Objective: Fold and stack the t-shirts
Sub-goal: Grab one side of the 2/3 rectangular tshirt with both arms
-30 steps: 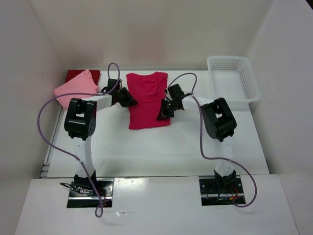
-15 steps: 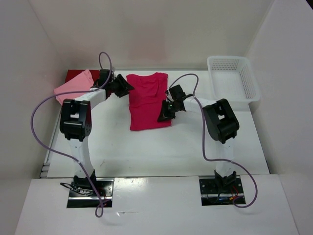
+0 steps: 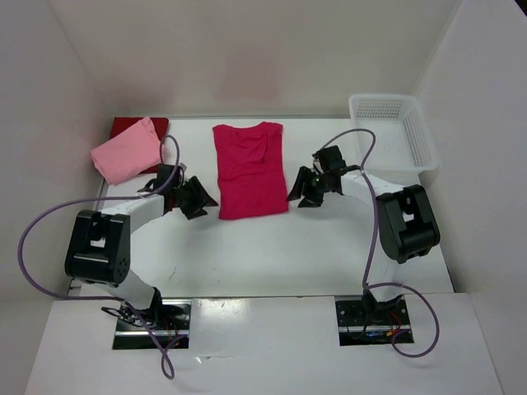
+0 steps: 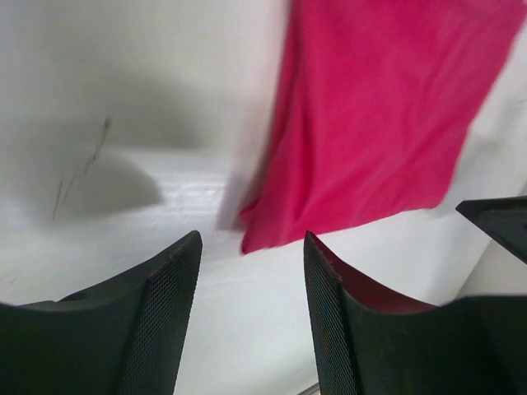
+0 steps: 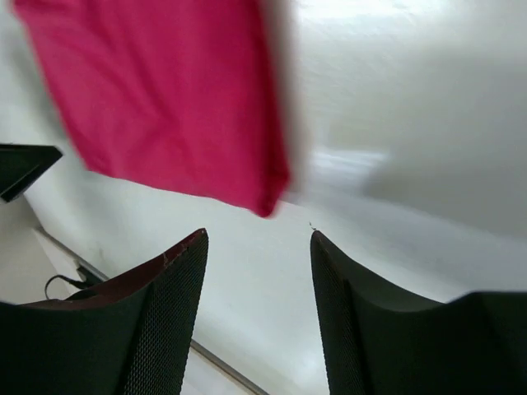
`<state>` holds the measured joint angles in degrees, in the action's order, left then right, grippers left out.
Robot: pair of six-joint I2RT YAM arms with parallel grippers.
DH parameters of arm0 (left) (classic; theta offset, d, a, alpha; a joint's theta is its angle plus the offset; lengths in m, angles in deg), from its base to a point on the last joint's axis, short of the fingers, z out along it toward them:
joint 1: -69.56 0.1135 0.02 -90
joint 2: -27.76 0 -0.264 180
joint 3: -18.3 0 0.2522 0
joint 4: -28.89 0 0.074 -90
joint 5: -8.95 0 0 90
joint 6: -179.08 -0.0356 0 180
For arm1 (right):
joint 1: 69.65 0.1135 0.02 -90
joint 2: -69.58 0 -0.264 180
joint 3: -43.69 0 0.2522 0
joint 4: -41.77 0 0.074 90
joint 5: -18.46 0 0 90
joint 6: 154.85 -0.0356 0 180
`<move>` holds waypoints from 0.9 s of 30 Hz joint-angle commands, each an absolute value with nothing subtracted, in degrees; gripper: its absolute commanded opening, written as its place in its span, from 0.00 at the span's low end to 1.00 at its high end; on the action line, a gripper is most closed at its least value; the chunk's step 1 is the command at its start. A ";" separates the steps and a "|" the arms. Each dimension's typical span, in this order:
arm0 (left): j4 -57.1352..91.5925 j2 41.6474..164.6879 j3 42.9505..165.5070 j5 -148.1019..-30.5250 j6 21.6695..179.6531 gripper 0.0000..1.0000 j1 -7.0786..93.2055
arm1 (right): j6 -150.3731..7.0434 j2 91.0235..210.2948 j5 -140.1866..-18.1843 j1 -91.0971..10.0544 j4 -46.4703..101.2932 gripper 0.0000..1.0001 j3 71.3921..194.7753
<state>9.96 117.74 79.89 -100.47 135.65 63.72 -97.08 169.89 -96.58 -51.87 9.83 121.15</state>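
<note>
**Both claws apart at the near corners of the magenta shirt**

The left claw sits low over the desk with its two fingers spread and nothing between them. In the left wrist view, the near left corner of the magenta-crimson t-shirt lies just ahead of the gap and a little toward the right finger. The cloth there is creased, and its hem runs off to the right.

The right claw mirrors this. Its fingers are parted and hold nothing. The shirt's near right corner lies just ahead of the gap in the right wrist view, with bare desk under the opening. Neither wrist view shows whether the fingertips touch the desk.

From above, the magenta-crimson t-shirt lies flat between the two claws. It forms a tall near-rectangle with its neckline at the far end, beyond both claws. Each claw is just beside a near corner, outside the cloth.

The light pink t-shirt lies beyond the left claw and out to its left as a folded bundle. It partly covers the dark red t-shirt, which lies farther back against the wall. A white mesh basket stands well apart from the right claw, beyond it and to its right.
</note>
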 commanded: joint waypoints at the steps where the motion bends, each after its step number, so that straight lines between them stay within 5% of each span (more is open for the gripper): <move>1: 9.85 118.02 77.86 -99.77 135.31 0.60 62.71 | -99.65 169.07 -93.69 -52.16 12.01 0.59 116.70; 10: 13.80 126.28 79.08 -101.71 135.84 0.54 59.72 | -100.71 175.57 -99.22 -52.16 16.49 0.60 117.30; 12: 15.12 126.98 78.55 -102.23 136.36 0.44 59.72 | -101.24 176.80 -99.75 -52.16 17.02 0.60 117.83; 16: 15.12 127.61 78.03 -102.76 136.37 0.26 59.72 | -102.46 178.47 -99.23 -52.16 18.51 0.43 118.36; 20: 14.52 127.61 78.55 -102.76 135.67 0.13 59.72 | -103.61 179.18 -99.76 -52.16 19.92 0.11 118.36; 23: 11.35 124.89 78.55 -102.76 134.53 0.03 59.72 | -103.61 175.32 -98.62 -52.16 18.87 0.01 115.56; 27: 6.97 117.34 75.49 -103.38 134.52 0.00 59.19 | -103.61 165.85 -96.33 -51.45 15.71 0.00 110.46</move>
<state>12.19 123.27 77.73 -103.38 136.76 59.69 -103.81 173.93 -98.51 -52.24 17.29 113.59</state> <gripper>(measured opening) 0.010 0.007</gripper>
